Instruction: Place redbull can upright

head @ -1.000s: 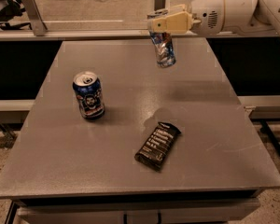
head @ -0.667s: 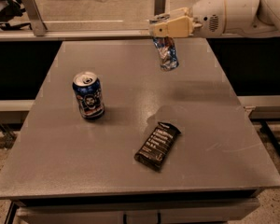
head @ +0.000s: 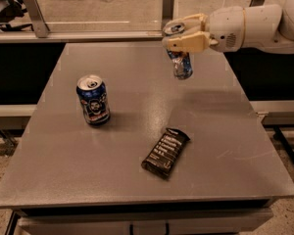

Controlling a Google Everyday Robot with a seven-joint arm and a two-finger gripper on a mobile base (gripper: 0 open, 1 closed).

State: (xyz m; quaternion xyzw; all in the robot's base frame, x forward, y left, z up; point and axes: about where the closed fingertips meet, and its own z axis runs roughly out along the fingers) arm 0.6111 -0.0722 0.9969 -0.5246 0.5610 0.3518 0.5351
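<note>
While it hangs over the far part of the desk, the end effector is clamped on the redbull can, with one tan finger behind and one in front of the upper end of the can. The slim silver and blue can is off the surface, a little tilted, and its lower end points down to the desk without touching it. The white arm comes in from the right side, over the right edge of the desk.

The dark blue can stands upright, and from it the held can is far to the right and further back, well apart. A black snack bar lies flat to the right of the dark blue can and nearer the front edge, also well apart from it. Between the dark blue can and the right edge the desk surface is bare under the held can. The dark blue can itself stands near the left edge, with free surface in front of it and behind it.
</note>
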